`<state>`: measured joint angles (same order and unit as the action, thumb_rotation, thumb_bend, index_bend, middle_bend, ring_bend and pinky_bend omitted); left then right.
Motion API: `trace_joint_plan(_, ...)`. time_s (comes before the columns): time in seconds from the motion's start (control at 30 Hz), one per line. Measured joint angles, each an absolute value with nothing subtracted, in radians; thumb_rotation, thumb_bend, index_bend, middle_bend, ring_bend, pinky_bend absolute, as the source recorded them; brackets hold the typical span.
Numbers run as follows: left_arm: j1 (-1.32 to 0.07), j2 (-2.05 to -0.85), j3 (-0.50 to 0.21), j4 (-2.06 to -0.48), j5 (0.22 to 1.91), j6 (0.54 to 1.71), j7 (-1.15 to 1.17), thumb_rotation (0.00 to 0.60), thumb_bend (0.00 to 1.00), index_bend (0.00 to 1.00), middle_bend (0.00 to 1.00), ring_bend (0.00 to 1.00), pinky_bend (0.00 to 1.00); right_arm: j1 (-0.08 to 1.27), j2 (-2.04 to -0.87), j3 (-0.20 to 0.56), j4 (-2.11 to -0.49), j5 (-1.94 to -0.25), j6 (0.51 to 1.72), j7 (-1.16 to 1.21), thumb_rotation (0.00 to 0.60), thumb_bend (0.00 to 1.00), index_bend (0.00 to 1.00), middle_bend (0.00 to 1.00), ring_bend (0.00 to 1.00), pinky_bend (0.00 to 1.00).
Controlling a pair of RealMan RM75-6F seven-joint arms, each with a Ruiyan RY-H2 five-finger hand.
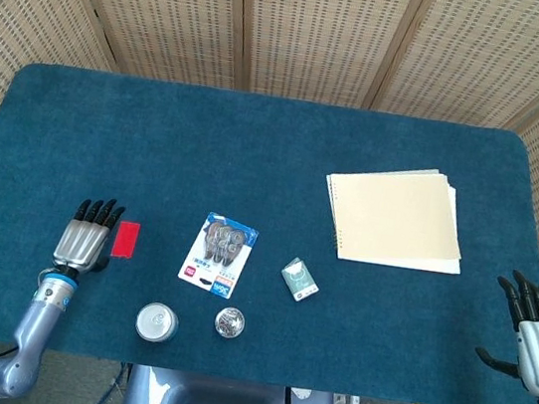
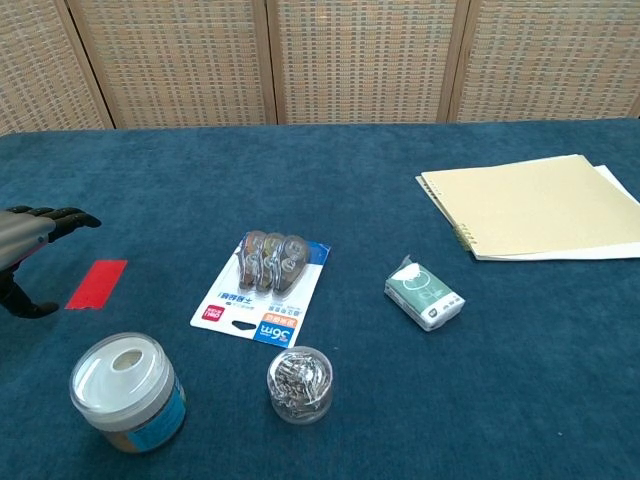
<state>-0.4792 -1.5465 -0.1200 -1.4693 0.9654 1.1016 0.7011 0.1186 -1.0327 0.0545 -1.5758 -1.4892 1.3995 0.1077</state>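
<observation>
While the left hand (image 1: 87, 237) hovers low over the blue table (image 1: 258, 140), its fingers lie straight and spread, holding nothing; the red strip (image 1: 126, 239) lies flat on the cloth just beside those fingertips, apart from them as far as I can tell from the head view. From the chest camera the same hand (image 2: 22, 240) shows only at the frame's edge, thumb hanging below, with the strip (image 2: 97, 283) a little to its inner side. I'd judge this a reach in hand, not yet a grasp. Lifting so thin and flat a piece would call for a sideways shift over it and a careful pinch at one edge. The right hand (image 1: 537, 335) sits at the far near corner, fingers released and empty, well apart from everything. Between the two lie a pack of correction tapes (image 1: 219, 252), a lidded jar (image 1: 156, 322), a tub of clips (image 1: 229, 322), a small green packet (image 1: 300, 280) and a tan notebook (image 1: 393, 216).
</observation>
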Motion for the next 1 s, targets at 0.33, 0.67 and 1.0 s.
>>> trace_joint_plan(0.33,-0.507,-1.576,-0.120,-1.450,0.934,1.097,0.734,0.600,0.31,0.00,0.00,0.00,0.00,0.118,-1.029,0.056,-1.572,-1.490,1.400,0.121,0.600,0.05,0.00,0.00,0.00,0.00)
trace_joint_plan(0.67,-0.522,-1.594,-0.110,-1.434,0.915,1.093,0.744,0.600,0.31,0.00,0.00,0.00,0.00,0.119,-1.030,0.056,-1.572,-1.490,1.400,0.122,0.600,0.05,0.00,0.00,0.00,0.00)
trace_joint_plan(1.0,-0.544,-1.616,-0.108,-1.401,0.898,1.086,0.761,0.600,0.32,0.00,0.00,0.00,0.00,0.119,-1.033,0.054,-1.572,-1.494,1.401,0.117,0.600,0.05,0.00,0.00,0.00,0.00)
